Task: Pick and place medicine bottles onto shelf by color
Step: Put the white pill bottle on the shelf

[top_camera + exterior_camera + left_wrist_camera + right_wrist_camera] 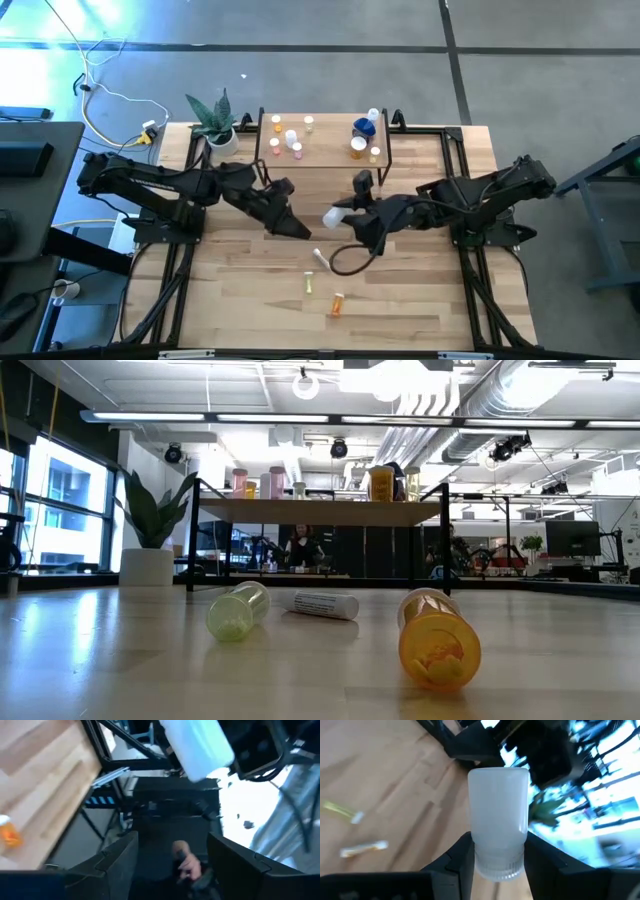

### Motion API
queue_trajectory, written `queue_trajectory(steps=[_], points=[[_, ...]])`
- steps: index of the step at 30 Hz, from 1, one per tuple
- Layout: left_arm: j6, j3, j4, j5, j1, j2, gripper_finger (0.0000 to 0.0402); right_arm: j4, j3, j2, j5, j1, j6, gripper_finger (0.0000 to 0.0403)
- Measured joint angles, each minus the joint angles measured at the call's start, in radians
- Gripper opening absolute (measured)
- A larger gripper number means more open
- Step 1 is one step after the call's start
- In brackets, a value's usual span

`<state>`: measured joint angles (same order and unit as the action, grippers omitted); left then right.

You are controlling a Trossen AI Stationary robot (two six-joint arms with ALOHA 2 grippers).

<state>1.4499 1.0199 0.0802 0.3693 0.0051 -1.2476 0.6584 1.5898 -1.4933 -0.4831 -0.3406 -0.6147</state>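
The high view looks straight down on the whole bench (400,300), taking in both arms and the shelf (325,150) at its far edge. The low view sits at bench-top height, close behind a lying orange bottle (438,643), and faces level toward that same shelf (320,510) and the room beyond. The left wrist view looks past its claw (172,855) at a white bottle (197,745). The right wrist view has that bottle (499,822) very near, in its own claw (497,855).
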Motion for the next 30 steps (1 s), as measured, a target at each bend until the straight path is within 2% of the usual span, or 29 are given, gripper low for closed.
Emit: queue_trajectory(steps=[6,13,30], points=[[0.135,0.0,0.093,-0.074,0.0,0.0,0.0227,-0.072,0.0,-0.008,-0.027,-0.014,-0.222,0.0122],[0.14,0.0,0.114,-0.115,0.009,0.0,0.0227,-0.097,-0.001,-0.066,-0.107,-0.014,-0.413,0.0122],[0.091,0.001,0.025,-0.144,0.016,-0.017,0.0227,-0.151,-0.002,-0.09,-0.142,-0.013,-0.373,0.0122]])
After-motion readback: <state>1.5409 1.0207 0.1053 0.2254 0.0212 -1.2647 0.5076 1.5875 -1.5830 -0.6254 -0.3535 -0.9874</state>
